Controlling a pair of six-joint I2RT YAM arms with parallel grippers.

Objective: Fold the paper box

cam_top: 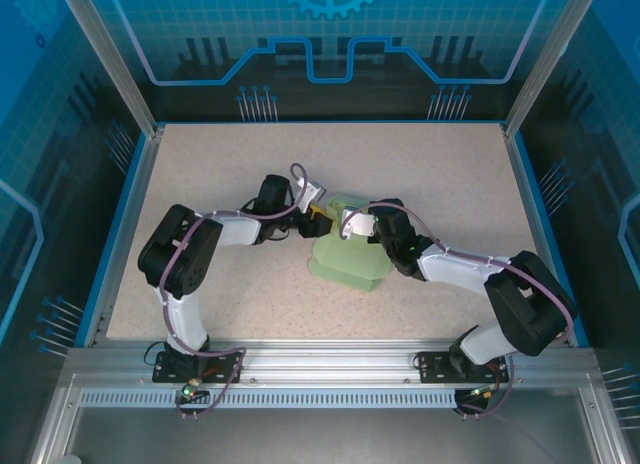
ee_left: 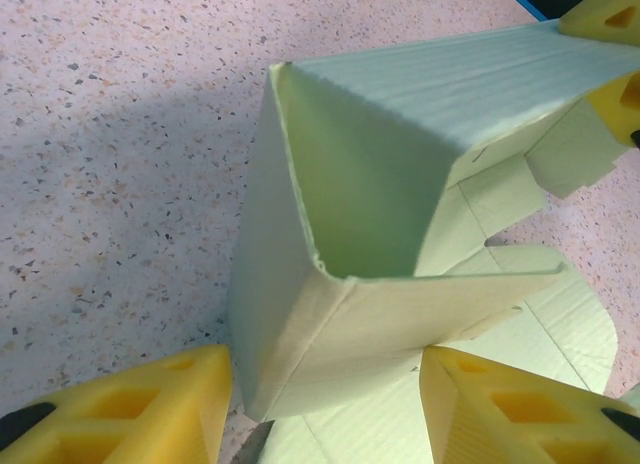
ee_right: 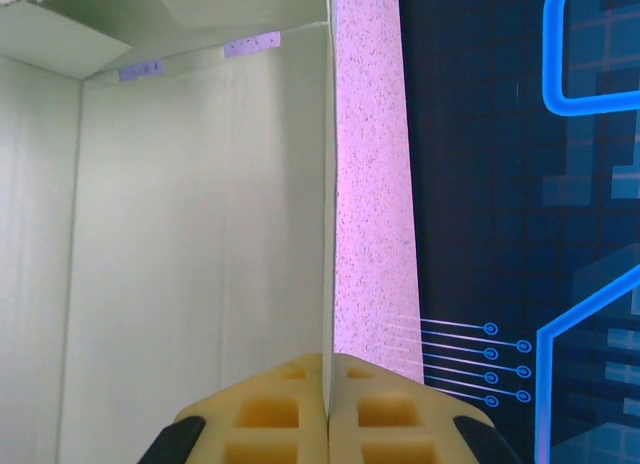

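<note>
Box mid-bench: right gripper pinches its 12 o'clock wall, left gripper half-spread astride the 10 o'clock corner, squeeze unclear; uneven pull could crease the card or pop the corner.

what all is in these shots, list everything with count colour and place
paper box: one, pale mint green, half folded, mid-table
slots: two, small, in the box's inner wall, table showing through
table: one, speckled beige, blue-edged
backdrop panels: several, blue circuit pattern, around the table
metal rail: one, silver, near edge of table
left arm: one, black and white, left of box; yellow jaws apart astride its folded corner, grip unclear
right arm: one, black and white, right of box; yellow jaws shut on a box wall
</note>
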